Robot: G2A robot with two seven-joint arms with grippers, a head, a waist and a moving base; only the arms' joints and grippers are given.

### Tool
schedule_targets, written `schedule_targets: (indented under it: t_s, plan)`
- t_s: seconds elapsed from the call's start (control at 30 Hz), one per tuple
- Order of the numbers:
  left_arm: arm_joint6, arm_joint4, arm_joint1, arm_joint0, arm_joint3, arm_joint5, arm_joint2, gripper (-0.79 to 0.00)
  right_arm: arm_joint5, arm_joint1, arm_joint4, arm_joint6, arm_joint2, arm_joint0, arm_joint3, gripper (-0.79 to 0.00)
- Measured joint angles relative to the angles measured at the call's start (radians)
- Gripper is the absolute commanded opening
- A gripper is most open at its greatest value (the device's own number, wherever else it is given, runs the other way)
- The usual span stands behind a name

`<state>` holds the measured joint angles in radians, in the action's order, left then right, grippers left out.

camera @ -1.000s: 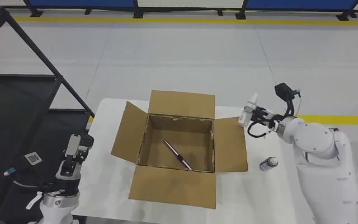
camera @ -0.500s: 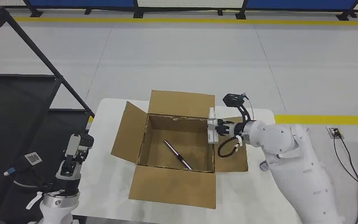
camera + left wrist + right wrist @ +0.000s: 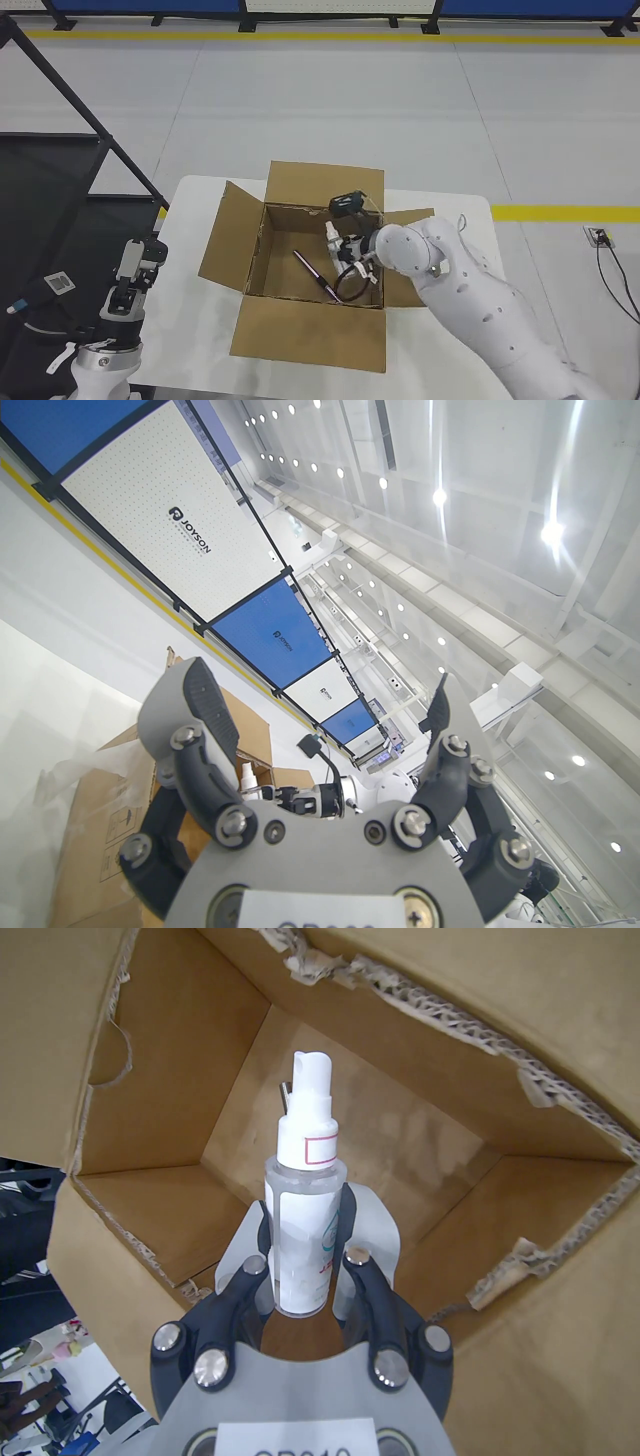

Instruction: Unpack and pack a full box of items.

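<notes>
An open cardboard box (image 3: 310, 338) stands on the white table (image 3: 185, 310) with its flaps spread. A thin dark pen-like stick (image 3: 318, 277) lies on its floor. My right gripper (image 3: 338, 243) is inside the box's opening near the far right corner, shut on a clear spray bottle (image 3: 306, 1208) with a white pump top. The bottle points down into the box (image 3: 450, 1078), and the stick's metal tip (image 3: 283, 1093) shows behind it. My left gripper (image 3: 320, 695) is open and holds nothing. It stands at the table's left edge (image 3: 135, 262), pointing upward, away from the box (image 3: 100, 800).
A black metal frame with dark mesh (image 3: 60, 200) stands close to the table's left side. The box's right flap (image 3: 415, 265) lies under my right arm. Bare table shows left of the box and along the front.
My right arm has swung left from beyond the right flap, carrying the spray bottle over the box wall and into the opening. The left arm has not moved.
</notes>
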<state>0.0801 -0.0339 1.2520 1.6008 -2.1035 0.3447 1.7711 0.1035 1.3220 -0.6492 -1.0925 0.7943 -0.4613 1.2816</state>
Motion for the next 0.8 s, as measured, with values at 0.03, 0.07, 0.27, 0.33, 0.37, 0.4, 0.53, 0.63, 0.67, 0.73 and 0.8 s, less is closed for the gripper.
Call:
schedule_targets:
  t_s: [0.03,0.07,0.27,0.33,0.37,0.4,0.53,0.63,0.67,0.73,0.8]
  plan:
    - [0.000,0.000,0.000,0.000,0.000,0.000,0.000,0.000,0.001,0.009,-0.005,0.004,-0.023,0.012,-0.020,-0.785]
    - [0.000,0.000,0.000,0.000,0.000,0.000,0.000,0.000,0.007,0.022,-0.012,0.014,-0.053,0.028,-0.048,-0.785]
    - [0.000,0.000,0.000,0.000,0.000,0.000,0.000,0.000,0.044,0.097,-0.043,0.045,-0.194,0.105,-0.212,-0.785]
    - [0.000,0.000,0.000,0.000,0.000,0.000,0.000,0.000,0.054,0.121,-0.044,0.061,-0.225,0.126,-0.267,-0.785]
    - [0.000,0.000,0.000,0.000,0.000,0.000,0.000,0.000,0.060,0.137,-0.043,0.074,-0.242,0.139,-0.307,-0.785]
    - [0.000,0.000,0.000,0.000,0.000,0.000,0.000,0.000,0.063,0.149,-0.042,0.084,-0.253,0.148,-0.336,-0.785]
    - [0.000,0.000,0.000,0.000,0.000,0.000,0.000,0.000,0.043,0.197,-0.015,0.107,-0.283,0.184,-0.461,-0.785]
    - [0.000,0.000,0.000,0.000,0.000,0.000,0.000,0.000,0.027,0.232,0.002,0.109,-0.303,0.208,-0.549,-0.785]
    - [0.000,0.000,0.000,0.000,0.000,0.000,0.000,0.000,0.022,0.246,0.006,0.109,-0.311,0.216,-0.580,-0.773]
    - [0.000,0.000,0.000,0.000,0.000,0.000,0.000,0.000,0.016,0.265,0.010,0.110,-0.321,0.226,-0.621,-0.671]
    - [0.000,0.000,0.000,0.000,0.000,0.000,0.000,0.000,0.007,0.286,0.013,0.113,-0.331,0.236,-0.662,-0.606]
